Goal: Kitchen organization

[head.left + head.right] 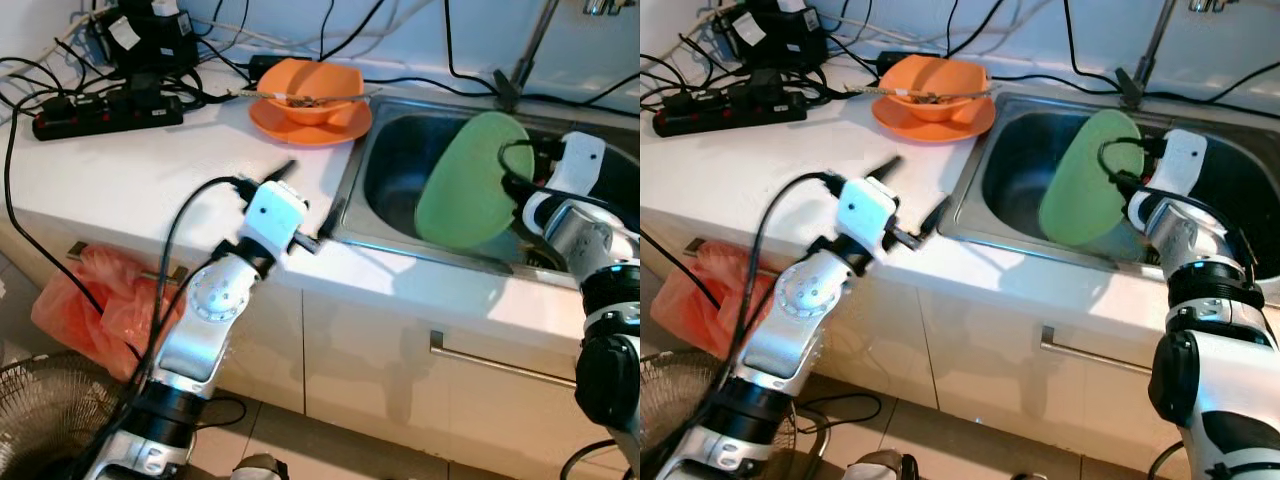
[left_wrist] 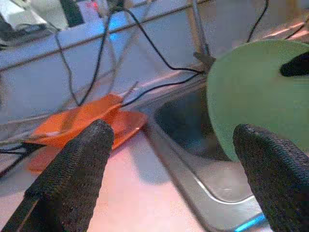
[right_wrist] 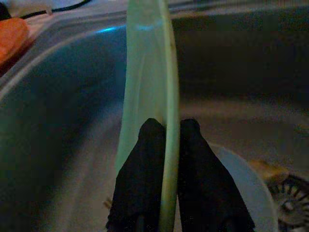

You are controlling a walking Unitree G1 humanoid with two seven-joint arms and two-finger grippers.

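No writing on any of the gear can be read from here. The right gripper [image 3: 166, 140] is inside the steel sink [image 1: 395, 150], its two black fingers [image 3: 145, 159] pinched on the rim of a pale green plate [image 1: 470, 180], one finger on each face. The plate stands on edge, round and smooth, leaning over the basin left of its middle. The right wrist view looks along that thin edge and also shows a white dish [image 3: 251, 188] and the drain strainer [image 3: 289, 203] on the sink floor, which the head views show only in part.

The left gripper [image 2: 174, 154] hovers over the white table [image 1: 120, 180] just left of the sink, its textured fingers [image 2: 77, 164] spread wide apart with nothing between them. At the far side of the table an orange bowl [image 1: 312, 90] sits on an orange plate [image 1: 300, 125], with a utensil laid across it. Farther left lies a black power strip [image 1: 105, 112] amid tangled cables. An orange plastic bag [image 1: 85, 305] hangs at the cabinet front below.
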